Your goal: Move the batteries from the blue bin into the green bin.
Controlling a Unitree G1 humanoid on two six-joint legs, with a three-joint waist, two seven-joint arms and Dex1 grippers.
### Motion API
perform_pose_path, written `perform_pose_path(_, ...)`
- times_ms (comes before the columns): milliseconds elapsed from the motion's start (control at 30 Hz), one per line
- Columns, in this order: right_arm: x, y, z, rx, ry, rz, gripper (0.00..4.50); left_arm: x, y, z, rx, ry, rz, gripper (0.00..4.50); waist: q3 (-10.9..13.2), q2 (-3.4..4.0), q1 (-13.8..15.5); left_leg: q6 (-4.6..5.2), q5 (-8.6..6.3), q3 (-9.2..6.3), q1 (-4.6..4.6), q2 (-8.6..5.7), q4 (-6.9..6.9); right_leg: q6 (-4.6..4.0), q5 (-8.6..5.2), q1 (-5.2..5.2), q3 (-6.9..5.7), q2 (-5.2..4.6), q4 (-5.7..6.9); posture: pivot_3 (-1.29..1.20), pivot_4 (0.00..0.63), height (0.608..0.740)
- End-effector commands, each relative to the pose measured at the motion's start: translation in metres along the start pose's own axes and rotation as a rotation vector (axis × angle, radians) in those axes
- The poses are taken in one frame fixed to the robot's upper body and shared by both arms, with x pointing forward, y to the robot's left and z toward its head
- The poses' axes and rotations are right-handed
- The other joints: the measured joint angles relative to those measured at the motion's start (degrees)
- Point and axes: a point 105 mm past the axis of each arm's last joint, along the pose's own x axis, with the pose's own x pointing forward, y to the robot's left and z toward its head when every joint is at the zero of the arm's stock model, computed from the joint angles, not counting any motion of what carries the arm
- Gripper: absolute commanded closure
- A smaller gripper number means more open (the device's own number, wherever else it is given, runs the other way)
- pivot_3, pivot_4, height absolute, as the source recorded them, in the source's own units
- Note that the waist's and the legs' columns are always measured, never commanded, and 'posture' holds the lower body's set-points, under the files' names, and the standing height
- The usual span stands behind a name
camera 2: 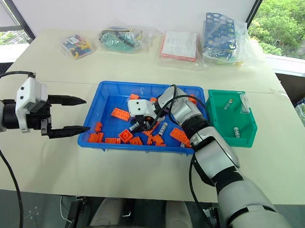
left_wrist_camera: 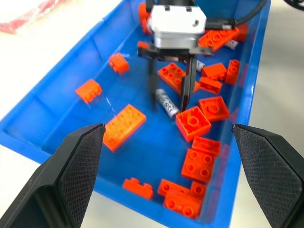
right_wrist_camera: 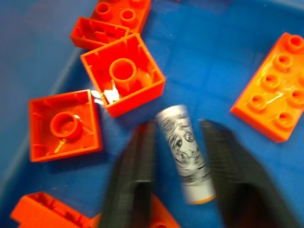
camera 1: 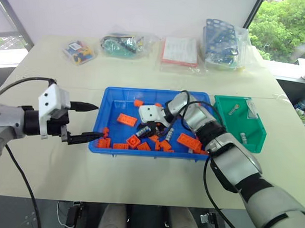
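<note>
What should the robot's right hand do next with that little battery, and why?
Probably grip it, then lift it straight up. The right end effector looks to be still closing on a battery lying in the blue bin, with orange bricks close beside it. Rising first should clear them before it swings over to the green bin.

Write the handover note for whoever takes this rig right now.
Left gripper: open, empty, hovering by the blue bin's left end.
Right gripper: closing on a battery lying on the blue bin's floor; not lifted.
Done: at least two batteries are in the green bin.
Left: carry this one over, then another battery among the orange bricks.
</note>
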Motion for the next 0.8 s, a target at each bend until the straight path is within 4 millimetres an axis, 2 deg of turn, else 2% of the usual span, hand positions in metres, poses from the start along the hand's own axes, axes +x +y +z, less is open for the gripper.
perform_pose_path(33, -0.015, -0.004, 0.016, 0.001, -0.068, -0.043, 4.44, 0.004, 0.000, 0.006, -0.005, -0.052, -0.015, 0.00, 0.0, 0.00, 0.0, 0.00, 0.00, -0.02, 0.00, 0.00, 0.00, 0.00, 0.00, 0.01, -0.01, 0.00, 0.00, 0.00, 0.150, 0.739)
perform_pose_path(100, -0.025, -0.007, 0.022, 0.028, -0.101, -0.091, 4.44, 0.008, 0.001, 0.006, -0.004, -0.075, -0.014, 0.00, 0.0, 0.00, 0.0, 0.00, 0.00, -0.02, 0.00, 0.00, 0.00, 0.00, 0.00, 0.01, 0.00, 0.00, 0.00, 0.00, 0.150, 0.739)
perform_pose_path(233, -0.067, -0.020, 0.039, 0.122, -0.203, -0.299, 4.44, 0.015, 0.003, 0.010, 0.026, -0.143, 0.008, 0.00, 0.0, 0.00, 0.2, 0.00, 0.00, -0.02, -0.02, 0.01, 0.01, 0.01, 0.00, -0.01, 0.00, -0.02, 0.02, 0.00, 0.150, 0.739)
perform_pose_path(300, -0.106, -0.023, 0.037, 0.237, -0.243, -0.442, 4.44, 0.019, 0.007, 0.014, 0.021, -0.194, 0.028, 0.00, 0.0, -0.01, 0.4, 0.00, 0.00, -0.03, -0.02, 0.00, 0.02, 0.01, 0.00, 0.00, -0.01, -0.05, 0.02, 0.00, 0.150, 0.739)
perform_pose_path(367, -0.137, -0.016, 0.032, 0.316, -0.260, -0.541, 4.44, 0.021, 0.009, 0.015, 0.018, -0.223, 0.035, 0.00, 0.0, -0.02, 0.7, 0.00, 0.00, -0.09, -0.03, -0.06, 0.03, 0.01, 0.00, 0.04, -0.08, -0.13, 0.00, 0.00, 0.150, 0.739)
perform_pose_path(400, -0.154, -0.009, 0.025, 0.358, -0.257, -0.590, 4.44, 0.022, 0.010, 0.014, 0.015, -0.227, 0.033, 0.00, 0.0, -0.03, 0.7, 0.00, 0.00, -0.10, -0.03, -0.09, 0.03, 0.00, 0.00, 0.06, -0.10, -0.20, -0.02, 0.00, 0.150, 0.739)
perform_pose_path(467, -0.197, 0.010, -0.003, 0.463, -0.199, -0.737, 4.44, 0.025, 0.008, 0.010, 0.002, -0.218, 0.007, 0.00, 0.0, -0.05, 1.1, 0.02, -0.01, -0.11, -0.03, -0.13, 0.02, 0.00, 0.00, 0.12, -0.13, -0.31, -0.11, 0.00, 0.150, 0.739)
perform_pose_path(600, -0.244, 0.050, -0.050, 0.612, -0.029, -0.931, 4.44, 0.028, 0.009, 0.008, -0.005, -0.217, -0.015, 0.00, 0.0, -0.04, 1.2, 0.08, -0.05, -0.01, -0.02, -0.15, 0.00, -0.02, -0.01, 0.14, -0.10, -0.38, -0.24, 0.00, 0.150, 0.739)
perform_pose_path(700, -0.262, 0.077, -0.069, 0.700, 0.034, -1.001, 4.44, 0.032, 0.014, 0.007, 0.004, -0.216, -0.016, 0.00, 0.0, -0.03, 0.5, 0.09, -0.05, -0.04, 0.01, -0.10, -0.02, -0.03, -0.02, 0.14, -0.08, -0.31, -0.20, 0.00, 0.150, 0.739)
perform_pose_path(800, -0.265, 0.087, -0.077, 0.745, 0.055, -1.033, 4.44, 0.037, 0.019, 0.007, 0.015, -0.217, -0.011, 0.00, 0.0, 0.01, -0.1, 0.09, -0.04, 0.00, 0.08, -0.07, -0.02, -0.01, -0.01, 0.13, 0.01, -0.12, -0.14, 0.00, 0.150, 0.739)
